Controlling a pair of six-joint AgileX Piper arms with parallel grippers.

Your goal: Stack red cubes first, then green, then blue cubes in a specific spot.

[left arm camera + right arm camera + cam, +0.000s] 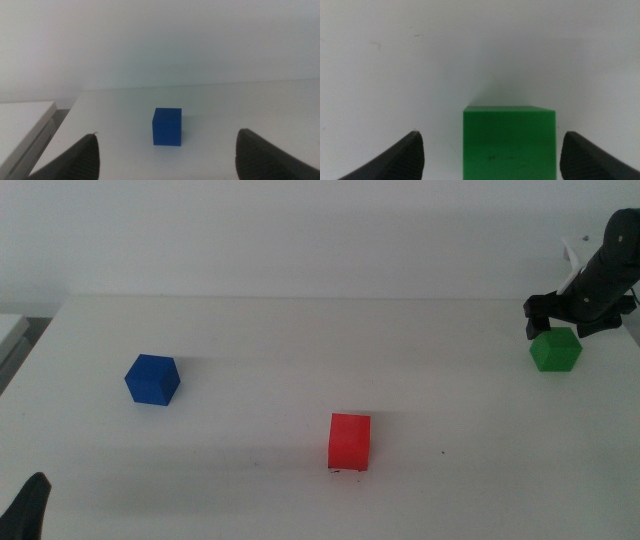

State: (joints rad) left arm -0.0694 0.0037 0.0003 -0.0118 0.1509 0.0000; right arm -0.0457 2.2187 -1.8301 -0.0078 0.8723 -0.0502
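The red cube [349, 442] rests on the white table [300, 340] near the front middle. Far to its left sits the blue cube [152, 379] [167, 126]. At the table's far right edge stands the green cube [555, 349] [509, 142]. My right gripper [562, 318] [492, 157] hovers just above and behind the green cube, open, its jaws wide on either side of the cube without touching it. My left gripper [28, 505] [167, 160] waits at the front left corner, open and empty, with the blue cube some way ahead of it.
A white ledge or second surface [22, 125] adjoins the table's left edge. The table's right edge runs close to the right of the green cube. A pale wall stands behind the table.
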